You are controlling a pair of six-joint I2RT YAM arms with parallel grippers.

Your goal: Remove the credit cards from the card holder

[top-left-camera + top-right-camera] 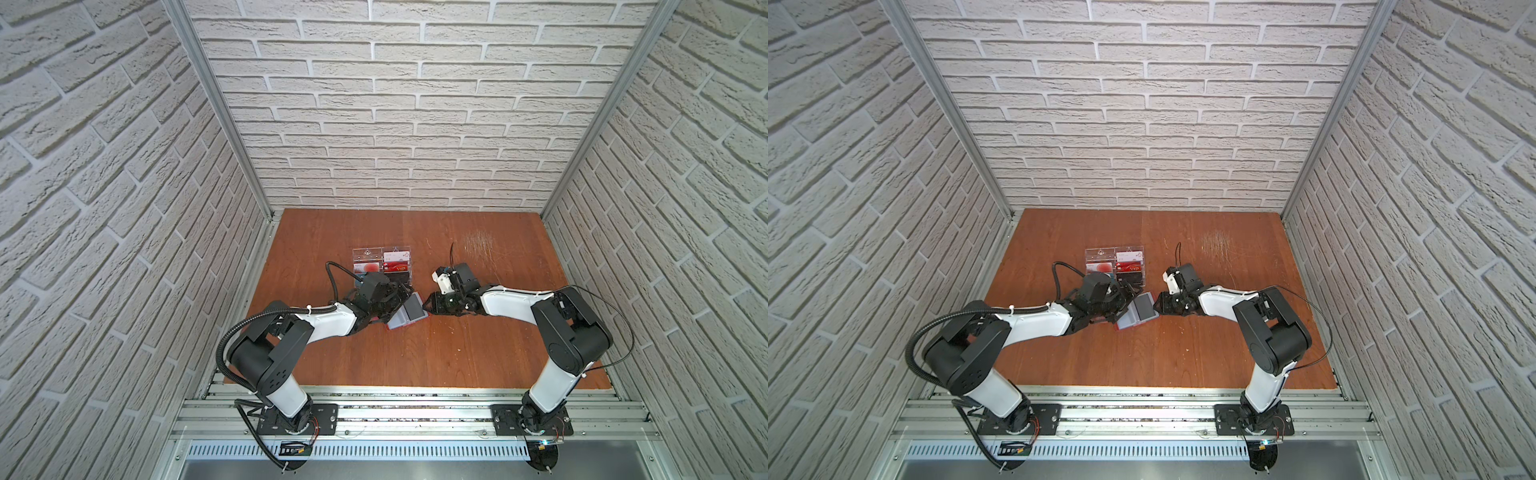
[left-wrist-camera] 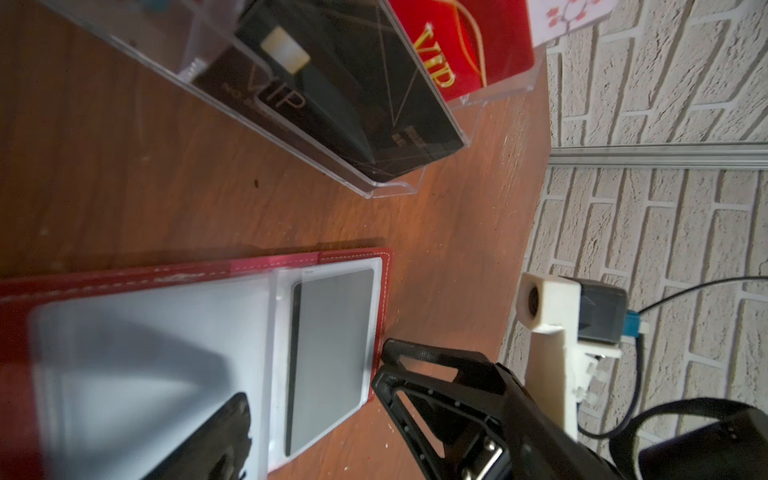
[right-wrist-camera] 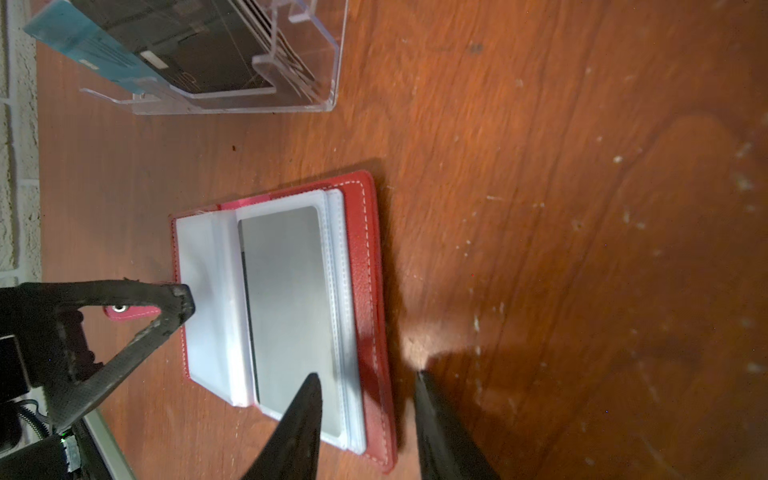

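Note:
The red card holder lies open on the table, between both grippers. A grey credit card sits in its right-hand translucent sleeve; the left-hand sleeve looks empty. My left gripper is open, and one of its fingertips rests on the left-hand sleeve by the red strap tab. My right gripper is open and straddles the holder's right edge. One of its tips is over the card's sleeve and the other is over the table beside the red cover.
A clear acrylic tray stands just behind the holder. It holds a black VIP card, a red VIP card, a teal card and others. Brick-patterned walls enclose the wooden table.

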